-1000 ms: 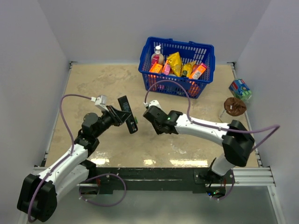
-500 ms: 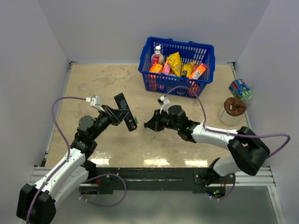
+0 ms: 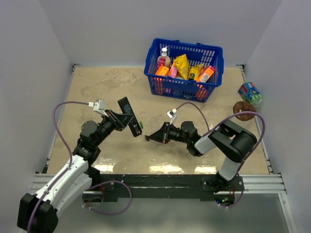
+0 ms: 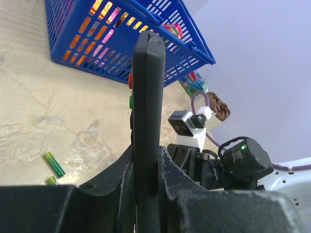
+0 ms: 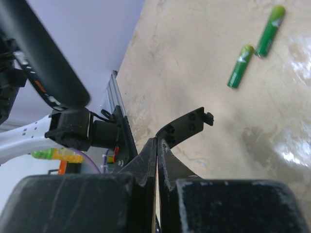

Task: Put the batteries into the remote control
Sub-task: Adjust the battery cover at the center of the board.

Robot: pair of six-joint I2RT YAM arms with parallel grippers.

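From above, the left gripper (image 3: 124, 120) pinches the black remote (image 3: 129, 115) and holds it up off the table (image 3: 97, 87), while the right gripper (image 3: 151, 137) sits low just beside it. The left wrist camera shows the remote edge-on between the fingers, with two green batteries (image 4: 54, 164) lying on the table below and a blue basket (image 4: 97, 43) farther back. The right wrist camera shows the right gripper's fingers pressed together, and both batteries lie loose on the table, close to each other.

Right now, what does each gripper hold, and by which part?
Left gripper: the remote control, clamped across its faces, roughly mid-length. Right gripper: a thin black piece, pinched by one end.
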